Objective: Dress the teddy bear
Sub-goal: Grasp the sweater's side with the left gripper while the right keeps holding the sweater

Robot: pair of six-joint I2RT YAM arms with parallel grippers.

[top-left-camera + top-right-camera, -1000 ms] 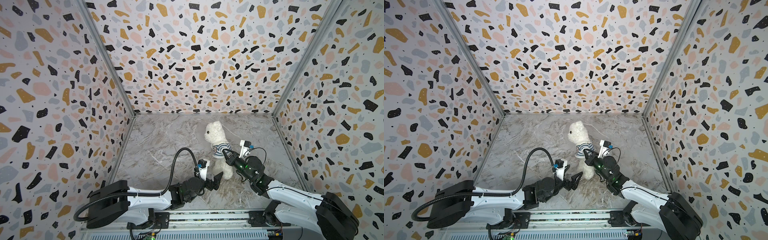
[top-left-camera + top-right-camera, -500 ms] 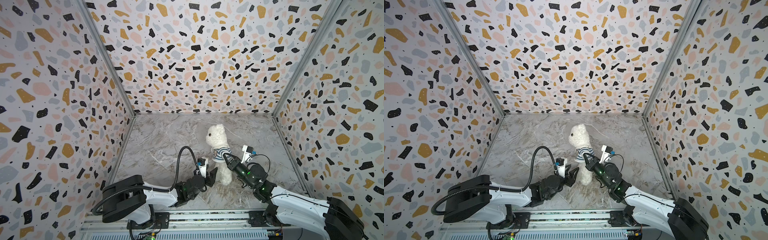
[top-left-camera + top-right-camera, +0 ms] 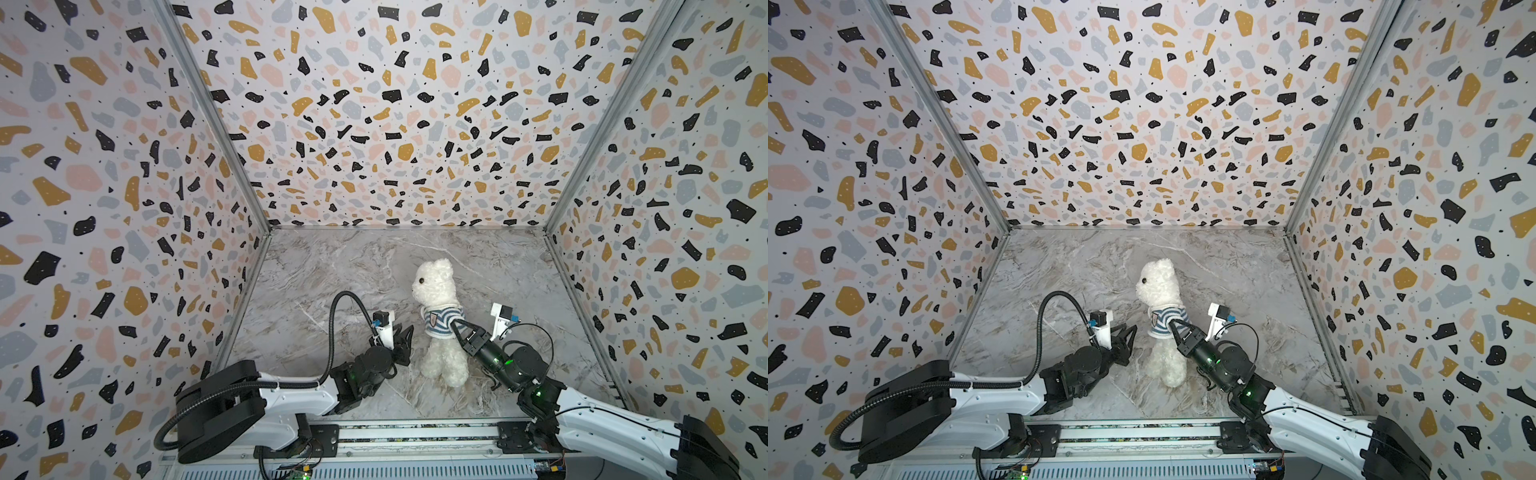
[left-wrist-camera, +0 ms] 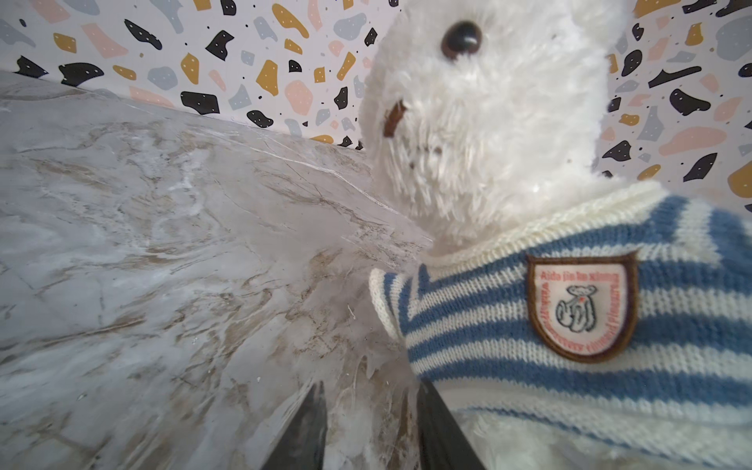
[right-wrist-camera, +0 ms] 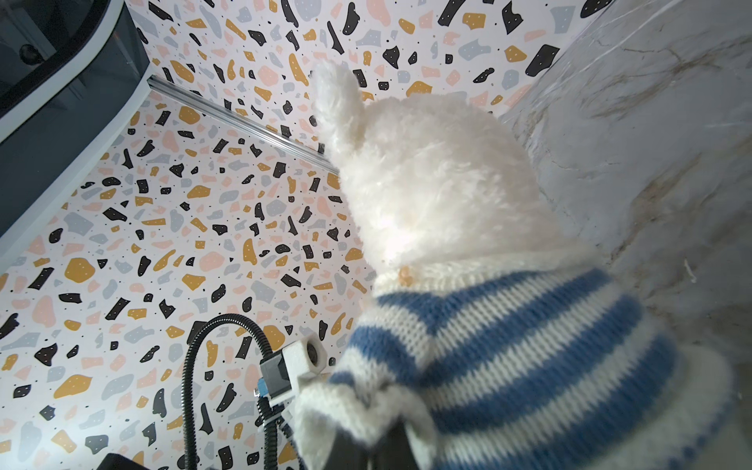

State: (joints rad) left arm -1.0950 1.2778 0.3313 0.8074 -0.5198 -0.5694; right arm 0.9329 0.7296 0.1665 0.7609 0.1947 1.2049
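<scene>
The teddy bear (image 3: 434, 282) (image 3: 1158, 282) stands upright mid-floor, white and fluffy, facing left. It wears a blue-and-white striped shirt (image 3: 440, 322) (image 3: 1163, 322) with a badge (image 4: 580, 305) on the chest. My right gripper (image 3: 455, 322) (image 3: 1173, 322) is shut on a fold of the shirt's edge at the bear's back; in the right wrist view the knit (image 5: 508, 346) covers the tips of that gripper (image 5: 376, 437). My left gripper (image 3: 405, 332) (image 3: 1128, 329) sits just left of the bear, open. Only floor shows between the jaws of the left gripper (image 4: 371, 386), with both fingers short of the shirt.
Terrazzo-patterned walls (image 3: 124, 249) close in the left, back and right. The floor (image 3: 332, 266) is grey marble. A metal rail (image 3: 415, 432) runs along the front edge. The left arm's black cable (image 3: 336, 316) loops up beside the bear.
The left gripper's jaws have narrowed from wide apart. It has moved from the bear's legs up to its left side. The right gripper has kept its hold on the shirt; the bear shifted slightly nearer.
</scene>
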